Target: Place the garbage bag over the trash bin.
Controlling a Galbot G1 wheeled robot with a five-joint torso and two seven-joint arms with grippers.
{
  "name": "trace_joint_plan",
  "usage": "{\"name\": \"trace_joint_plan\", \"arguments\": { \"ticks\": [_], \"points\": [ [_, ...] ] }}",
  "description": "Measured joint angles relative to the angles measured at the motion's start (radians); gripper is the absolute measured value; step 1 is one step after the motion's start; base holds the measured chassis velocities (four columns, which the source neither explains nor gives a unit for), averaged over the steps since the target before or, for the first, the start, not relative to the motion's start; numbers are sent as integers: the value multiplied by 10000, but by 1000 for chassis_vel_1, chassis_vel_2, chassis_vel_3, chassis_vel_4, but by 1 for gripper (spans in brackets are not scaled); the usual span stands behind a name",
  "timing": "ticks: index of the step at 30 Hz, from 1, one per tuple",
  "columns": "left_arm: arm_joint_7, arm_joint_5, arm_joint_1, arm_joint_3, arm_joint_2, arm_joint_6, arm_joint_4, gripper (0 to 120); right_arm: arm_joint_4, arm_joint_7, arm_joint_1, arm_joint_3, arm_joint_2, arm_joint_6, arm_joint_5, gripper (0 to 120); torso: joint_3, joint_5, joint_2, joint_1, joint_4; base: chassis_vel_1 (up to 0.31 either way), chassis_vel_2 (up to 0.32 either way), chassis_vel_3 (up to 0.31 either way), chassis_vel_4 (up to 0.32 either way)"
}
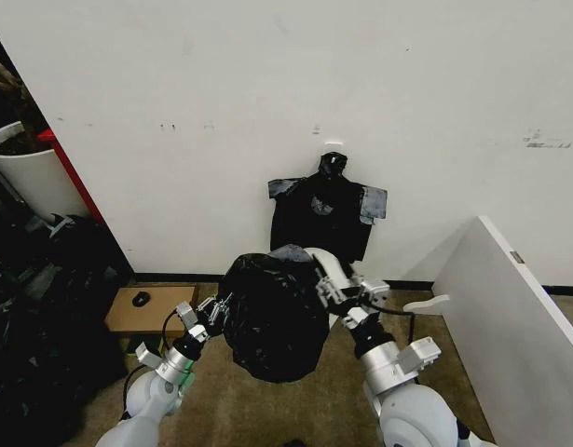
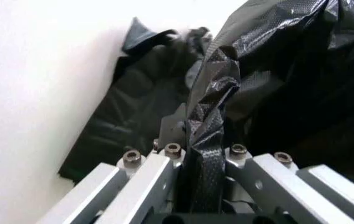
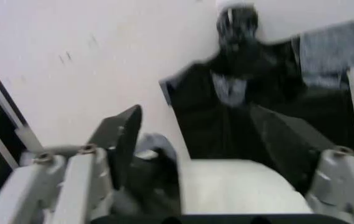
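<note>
The glossy black garbage bag (image 1: 272, 317) hangs bunched in front of me, between my grippers, above the trash bin. My left gripper (image 1: 214, 312) is at the bag's left edge. In the left wrist view it (image 2: 205, 144) is shut on a crinkled fold of the garbage bag (image 2: 277, 60). My right gripper (image 1: 347, 296) is at the bag's right side. In the right wrist view it (image 3: 195, 126) is open, with its fingers wide apart over the cream-white trash bin (image 3: 239, 186). In the head view the bag covers most of the bin.
A flat black bundle with grey tabs (image 1: 328, 214) hangs on the wall behind. At the left are a white plant pot, a heap of dark bags (image 1: 44, 279) and a cardboard box (image 1: 142, 307). A white board (image 1: 510, 298) leans at the right.
</note>
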Motion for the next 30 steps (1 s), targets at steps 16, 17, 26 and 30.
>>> {"name": "trace_joint_plan", "arguments": {
  "ticks": [16,17,26,30],
  "points": [
    [-8889,1094,1474,713,694,2458,-4301,3,-161,-2205,-540,-60,133,1829,-4146,100,-1,-3,0,0,-2,0,0,0,0],
    [-9674,1111,1696,736,807,2840,-4697,3,-166,-1992,-532,-60,134,1725,-4154,100,-2,0,0,-1,-2,0,0,0,0],
    [-13235,-1092,1766,714,667,6902,-6010,3,-282,-1451,-449,-74,141,1404,-4092,100,-1,-1,0,-1,-4,0,0,0,0],
    [-13727,-1595,1570,765,393,7534,-5698,3,-335,-1411,-452,-98,174,1384,-4087,100,-1,-4,0,0,-3,0,0,0,0]
  ]
}}
